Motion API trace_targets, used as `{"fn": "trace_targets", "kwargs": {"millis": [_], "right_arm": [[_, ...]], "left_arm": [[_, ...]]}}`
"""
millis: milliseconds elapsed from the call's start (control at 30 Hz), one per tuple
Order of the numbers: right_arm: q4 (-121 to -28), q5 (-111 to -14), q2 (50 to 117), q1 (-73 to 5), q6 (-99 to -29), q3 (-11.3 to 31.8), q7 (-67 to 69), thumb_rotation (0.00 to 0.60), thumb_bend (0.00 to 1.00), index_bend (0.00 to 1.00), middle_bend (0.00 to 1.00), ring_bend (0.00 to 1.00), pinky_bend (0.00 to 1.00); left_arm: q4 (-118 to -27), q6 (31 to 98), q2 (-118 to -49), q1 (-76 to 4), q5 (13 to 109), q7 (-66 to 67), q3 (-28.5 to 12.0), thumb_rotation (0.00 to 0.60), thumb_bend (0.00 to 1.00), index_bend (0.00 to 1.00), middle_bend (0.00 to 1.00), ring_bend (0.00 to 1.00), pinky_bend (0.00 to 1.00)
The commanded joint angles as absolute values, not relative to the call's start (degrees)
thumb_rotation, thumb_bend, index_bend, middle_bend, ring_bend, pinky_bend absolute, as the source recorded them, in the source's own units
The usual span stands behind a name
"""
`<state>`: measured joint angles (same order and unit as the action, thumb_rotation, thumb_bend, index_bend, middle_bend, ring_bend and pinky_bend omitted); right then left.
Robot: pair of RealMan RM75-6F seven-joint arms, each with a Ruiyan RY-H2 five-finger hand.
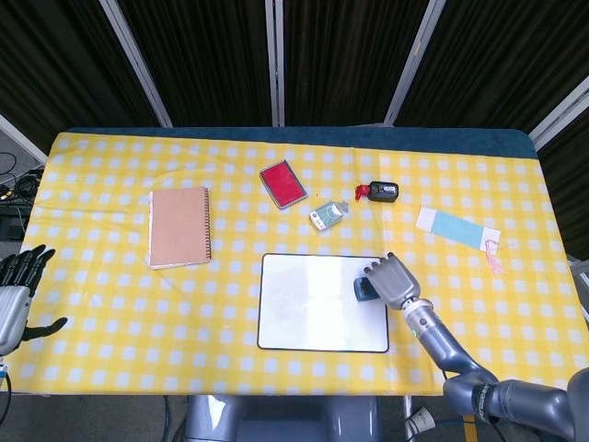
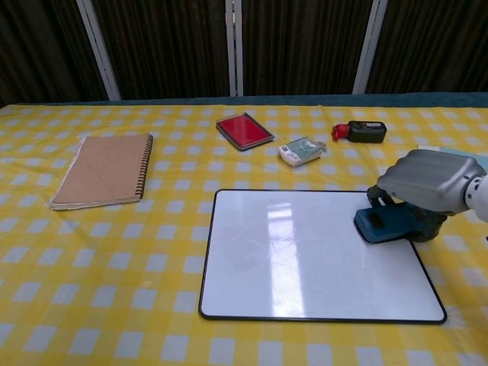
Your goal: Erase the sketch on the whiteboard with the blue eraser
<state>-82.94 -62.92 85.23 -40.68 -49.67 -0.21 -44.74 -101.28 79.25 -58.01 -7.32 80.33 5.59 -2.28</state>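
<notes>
On whiteboard [image 2: 305,259], blue eraser [image 2: 379,226] under right robot hand [image 2: 429,181].

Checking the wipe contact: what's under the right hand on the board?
The blue eraser sits under the right hand, resting on the whiteboard near its far right edge. The hand covers the eraser's top, and the board beneath it is hidden.

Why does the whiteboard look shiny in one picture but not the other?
Chest view: bright glare streaks run down the whiteboard, reflected light from its low angle. Head view: the whiteboard looks evenly white, hardly any glare. Both pictures are sharp, with no blur.
</notes>
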Motion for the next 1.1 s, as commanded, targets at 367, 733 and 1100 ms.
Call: {"fn": "trace_targets", "kwargs": {"millis": [367,733,1100], "right_arm": [[-96.35,-66.88,80.12,-40.01,-50.01,-8.12,-52.22,0.6,0.72,0.65,0.64,0.52,0.4],[-96.57,-74.61,74.62,-38.45,-58.14,-2.84,-39.39,0.6,0.72,0.65,0.64,0.52,0.4],[-81.44,-61.06,76.08,-37.16,-54.09,2.32,-32.36,0.6,0.72,0.63,0.62,0.52,0.4]], "left_arm": [[-101.33,79.38,-58.12,-7.27,80.52,5.86,-2.13,0.6,0.0,0.0,0.0,0.0,0.0],[-101.41,79.62,-57.95,-7.16,80.6,5.45,-2.17,0.6,0.0,0.0,0.0,0.0,0.0],[-101.71,80.0,-57.95,-7.09,81.0,5.74,-2.15,0.6,0.0,0.0,0.0,0.0,0.0]]}}
